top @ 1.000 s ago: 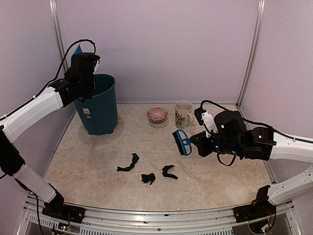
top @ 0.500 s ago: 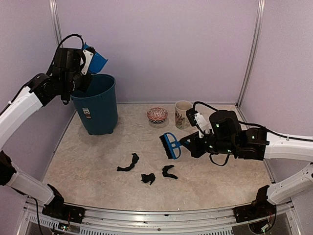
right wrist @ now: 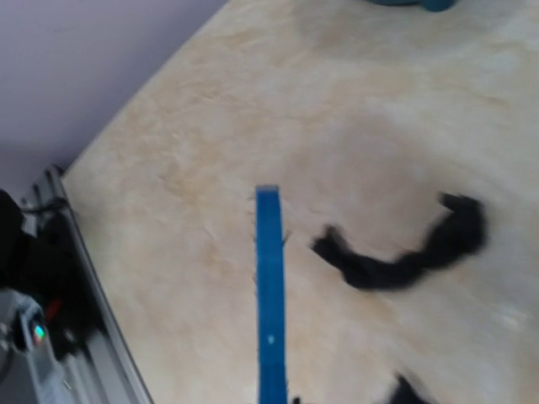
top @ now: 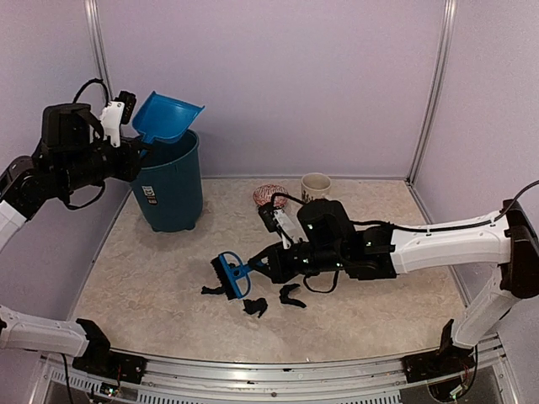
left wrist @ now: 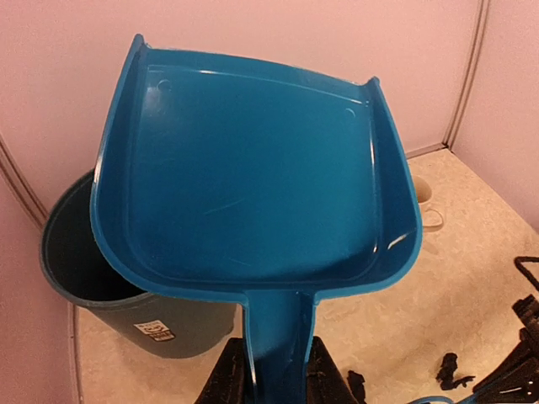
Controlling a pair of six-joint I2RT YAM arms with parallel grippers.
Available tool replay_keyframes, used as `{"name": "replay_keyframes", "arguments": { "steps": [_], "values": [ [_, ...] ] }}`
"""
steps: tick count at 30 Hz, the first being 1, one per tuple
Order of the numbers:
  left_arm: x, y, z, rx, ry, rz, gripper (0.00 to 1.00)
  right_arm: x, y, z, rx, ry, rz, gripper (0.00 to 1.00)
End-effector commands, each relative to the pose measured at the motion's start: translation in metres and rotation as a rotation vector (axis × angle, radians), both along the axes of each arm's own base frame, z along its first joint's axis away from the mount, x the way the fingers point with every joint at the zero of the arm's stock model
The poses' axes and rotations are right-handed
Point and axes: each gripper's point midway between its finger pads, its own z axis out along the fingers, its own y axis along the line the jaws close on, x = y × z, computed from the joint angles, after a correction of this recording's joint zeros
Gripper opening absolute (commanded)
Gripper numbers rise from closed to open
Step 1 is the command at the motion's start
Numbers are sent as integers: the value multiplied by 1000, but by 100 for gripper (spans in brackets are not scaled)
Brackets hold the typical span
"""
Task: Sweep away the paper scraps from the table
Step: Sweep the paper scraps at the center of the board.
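Observation:
Three black paper scraps lie on the beige table (top: pixel 152 269) near its front: one (top: pixel 210 291) partly behind the brush, one (top: pixel 255 306) and one (top: pixel 291 295). My right gripper (top: pixel 263 266) is shut on the handle of the blue brush (top: pixel 228 275), whose head is low over the left scrap. The right wrist view shows the brush (right wrist: pixel 269 295) as a blue strip beside a long black scrap (right wrist: pixel 404 252); the fingers are out of that frame. My left gripper (left wrist: pixel 275 383) is shut on the handle of the blue dustpan (left wrist: pixel 253 168), held high above the bin (top: pixel 173 185).
The teal bin (left wrist: pixel 76 252) stands at the back left. A mug (top: pixel 316 185) and a small patterned bowl (top: pixel 268 194) stand at the back, behind the right arm. The silver frame edge (top: pixel 253 370) runs along the front.
My right arm has swung the brush left and down to the scraps. My left arm has turned its gripper and the dustpan now tilts up above the bin.

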Motion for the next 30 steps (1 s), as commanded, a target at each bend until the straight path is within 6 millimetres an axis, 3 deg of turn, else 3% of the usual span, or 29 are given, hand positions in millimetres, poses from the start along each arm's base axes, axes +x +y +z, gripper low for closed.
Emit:
{"name": "replay_keyframes", "arguments": {
  "steps": [1, 8, 18, 24, 30],
  "values": [
    [-22, -26, -22, -93, 94, -160, 0, 9, 40, 18, 146, 67, -13, 0],
    [-40, -25, -33, -106, 107, -202, 0, 41, 77, -13, 208, 202, -143, 0],
    [-69, -20, -46, -211, 105, -261, 0, 73, 91, -92, 231, 442, -261, 0],
    [-80, -25, -59, -201, 131, -319, 0, 77, 65, -117, 194, 471, -331, 0],
    [-84, -30, -68, -204, 146, -351, 0, 68, 9, -139, 174, 529, -424, 0]
  ]
}}
